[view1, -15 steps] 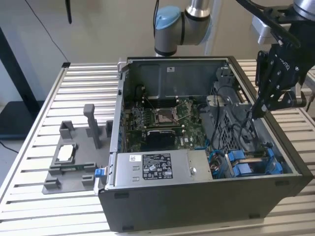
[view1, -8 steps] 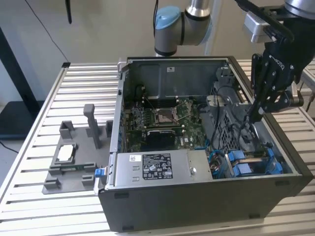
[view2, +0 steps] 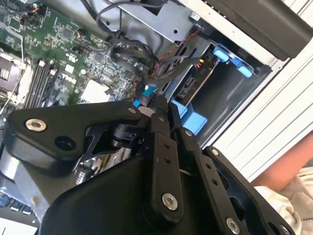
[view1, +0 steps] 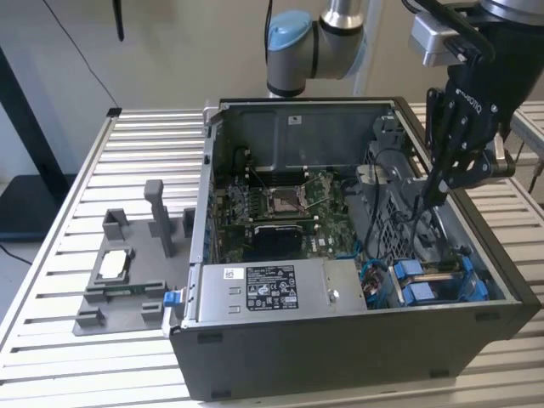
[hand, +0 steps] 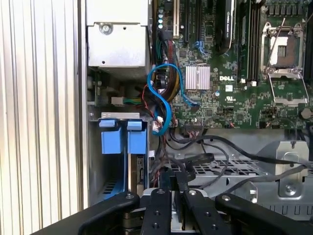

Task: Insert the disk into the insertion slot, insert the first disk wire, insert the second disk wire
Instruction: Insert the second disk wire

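Exterior view is placing the insertion slot at 6 o'clock from the hand. Second wrist view: the hand is pinching a disk wire.

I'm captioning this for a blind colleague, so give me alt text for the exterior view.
A robot gripper reaches down into an open computer case among black cables, at the exterior view's right. Inside lie a motherboard, a silver power supply and blue drive brackets; a grey fixture sits on the slatted table beside it.
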Controlling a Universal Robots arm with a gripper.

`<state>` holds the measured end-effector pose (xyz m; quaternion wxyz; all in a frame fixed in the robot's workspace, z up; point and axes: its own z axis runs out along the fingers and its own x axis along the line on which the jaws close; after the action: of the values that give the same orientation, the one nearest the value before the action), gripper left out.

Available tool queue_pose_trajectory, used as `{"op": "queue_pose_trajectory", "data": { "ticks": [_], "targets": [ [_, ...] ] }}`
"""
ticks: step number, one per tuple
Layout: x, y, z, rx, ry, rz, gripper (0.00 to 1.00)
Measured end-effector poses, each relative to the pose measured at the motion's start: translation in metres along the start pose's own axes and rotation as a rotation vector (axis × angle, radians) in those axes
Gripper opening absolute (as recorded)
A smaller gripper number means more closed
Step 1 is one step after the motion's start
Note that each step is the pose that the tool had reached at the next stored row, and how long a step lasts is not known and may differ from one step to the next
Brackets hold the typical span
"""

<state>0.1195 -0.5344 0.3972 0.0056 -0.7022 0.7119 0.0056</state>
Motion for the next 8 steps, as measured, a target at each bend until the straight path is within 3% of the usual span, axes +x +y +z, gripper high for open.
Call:
{"op": "queue_pose_trajectory", "data": {
  "ticks": [5, 8],
  "targets": [
    [0.0000, 0.0095, 0.0001, 0.0008, 0.0026, -0.010, 0.16],
    [0.0009, 0.0113, 0.0004, 0.0008, 0.0032, -0.019, 0.16]
  ]
}}
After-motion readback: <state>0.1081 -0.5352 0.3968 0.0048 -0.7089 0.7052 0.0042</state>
